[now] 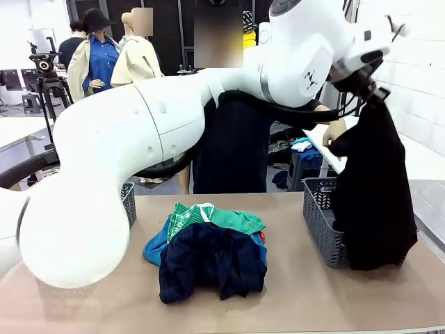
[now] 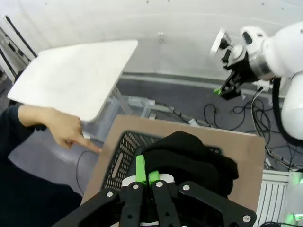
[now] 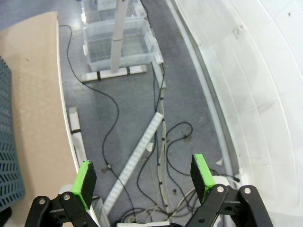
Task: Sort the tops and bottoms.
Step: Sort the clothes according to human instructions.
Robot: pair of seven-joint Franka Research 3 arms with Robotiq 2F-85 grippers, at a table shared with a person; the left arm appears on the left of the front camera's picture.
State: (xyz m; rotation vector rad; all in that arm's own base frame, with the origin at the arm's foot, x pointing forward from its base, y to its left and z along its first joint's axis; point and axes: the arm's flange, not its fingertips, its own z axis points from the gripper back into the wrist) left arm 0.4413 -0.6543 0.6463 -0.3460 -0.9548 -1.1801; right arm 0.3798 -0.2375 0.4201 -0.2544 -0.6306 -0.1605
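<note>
Over the surface (image 1: 292, 299), left fingers (image 2: 140, 169) clamp the black garment (image 1: 372, 202) hanging below them; released now, it may miss the basket (image 1: 316, 219). The right fingers (image 3: 86, 182) stand apart.

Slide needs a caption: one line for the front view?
Left gripper, shut on the black garment, holds it over the grey basket; other clothes lie piled mid-table.

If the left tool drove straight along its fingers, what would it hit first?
The left tool is shut on the black garment; straight on, it would likely meet the floor or wall beyond the table, depth unclear.
</note>
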